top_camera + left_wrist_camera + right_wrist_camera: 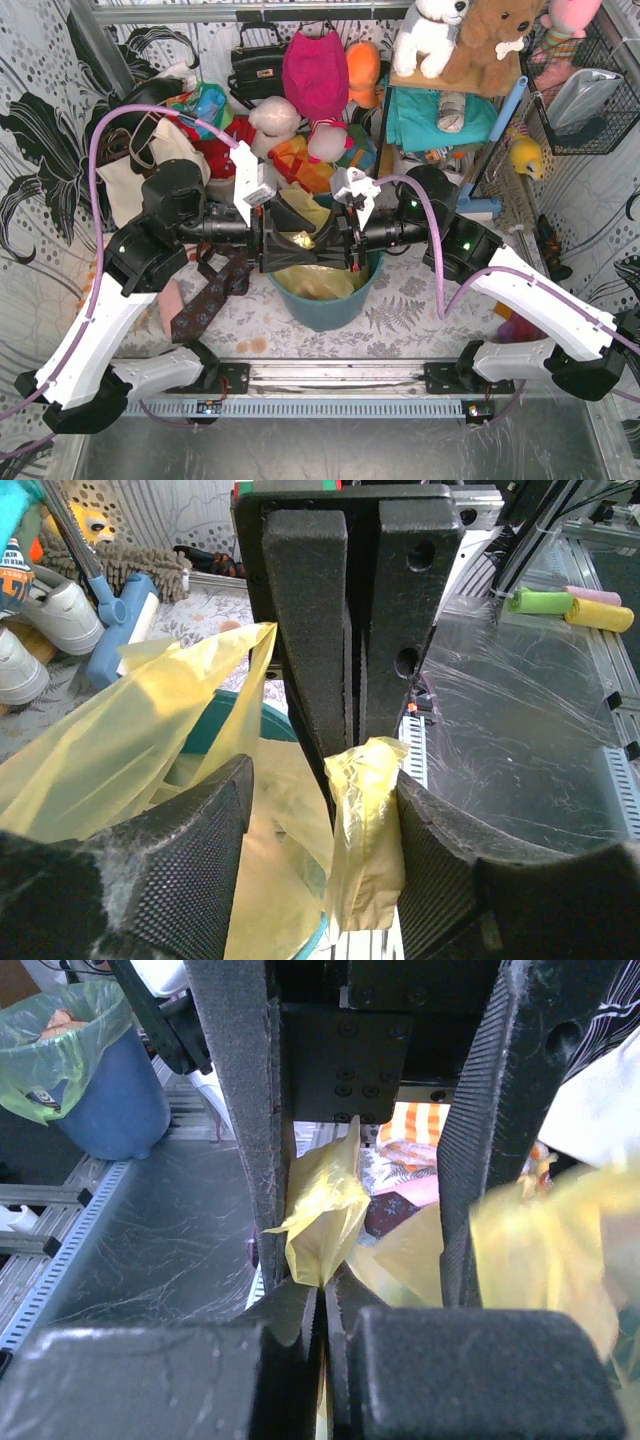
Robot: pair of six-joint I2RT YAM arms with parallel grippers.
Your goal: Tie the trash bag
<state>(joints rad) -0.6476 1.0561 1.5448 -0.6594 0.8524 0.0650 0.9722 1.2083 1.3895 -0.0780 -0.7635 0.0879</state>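
The trash bag, thin yellow plastic, lines a teal bin in the middle of the table. Both grippers meet over the bin's opening. My right gripper is shut on a twisted flap of the bag. In the left wrist view its closed fingers hang down onto that flap. My left gripper is open, and the flap stands between its pads, close to the right pad. From above, the left gripper and the right gripper face each other tip to tip.
A cream tote bag, handbags and soft toys crowd the back. A patterned tie lies left of the bin. A shelf and wire basket stand at the right. A blue bin sits off the table.
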